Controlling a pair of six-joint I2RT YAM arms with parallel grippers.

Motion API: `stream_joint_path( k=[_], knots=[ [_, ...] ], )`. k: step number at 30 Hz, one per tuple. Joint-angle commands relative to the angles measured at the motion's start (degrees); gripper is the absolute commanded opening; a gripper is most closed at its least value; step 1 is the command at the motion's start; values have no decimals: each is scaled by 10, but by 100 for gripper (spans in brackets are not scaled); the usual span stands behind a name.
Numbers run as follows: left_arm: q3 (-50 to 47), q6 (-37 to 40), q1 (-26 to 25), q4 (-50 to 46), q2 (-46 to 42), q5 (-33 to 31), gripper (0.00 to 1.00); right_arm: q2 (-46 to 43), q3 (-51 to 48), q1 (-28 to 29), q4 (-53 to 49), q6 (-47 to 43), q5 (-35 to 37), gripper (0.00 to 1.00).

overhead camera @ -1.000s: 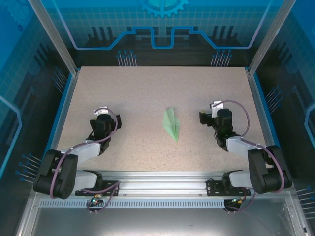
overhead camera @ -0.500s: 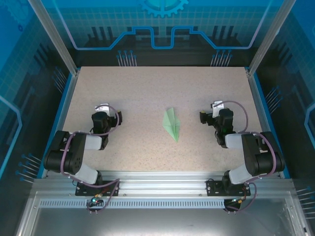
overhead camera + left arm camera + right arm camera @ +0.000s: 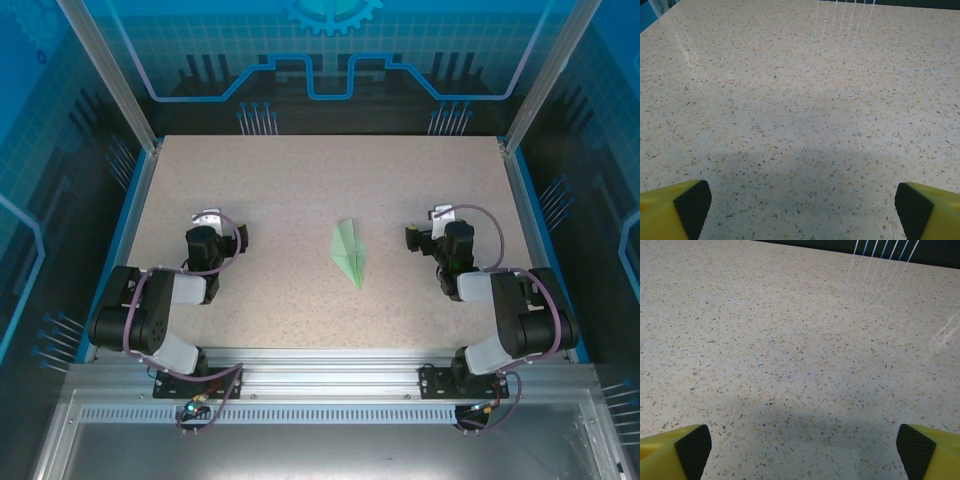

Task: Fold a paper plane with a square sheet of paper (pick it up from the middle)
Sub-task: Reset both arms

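Left gripper (image 3: 213,222): jaws spread wide with nothing between them. In its wrist view (image 3: 802,207) the black pads (image 3: 692,204) sit at the two lower corners, and only speckled table (image 3: 800,100) lies ahead.
Right gripper (image 3: 426,226): also wide apart and empty. Its own camera (image 3: 802,447) looks over bare tabletop between the yellow fingertips.
Paper plane (image 3: 349,254): lies flat on the table between the two grippers, to the right of the left one and to the left of the right one, somewhat nearer the right. It is well apart from both and touches neither.
Plane's shape: a slim pale-green dart with a crease down its length. The narrow tip appears to point back toward the arm bases, away from where both grippers face.
Done so far: the paper is in dart form rather than a flat square, so the folding steps look complete, and the plane has been set down and let go.
Left to do: probably nothing, or close to it. Both arms are tucked back near their bases in what looks like a rest pose, with neither gripper aimed at the plane.
Uncertain: the overhead view is too small to show how crisp or even the folds are, or whether the wings lie symmetric.
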Motion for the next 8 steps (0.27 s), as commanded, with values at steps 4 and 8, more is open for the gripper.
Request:
stream_joint_path(
  k=[4, 8],
  knots=[
    [13, 2, 1, 17, -4, 13, 98, -3, 9, -5, 13, 5, -8, 99],
    [13, 2, 1, 16, -5, 14, 98, -3, 9, -6, 13, 5, -7, 99]
  ],
)
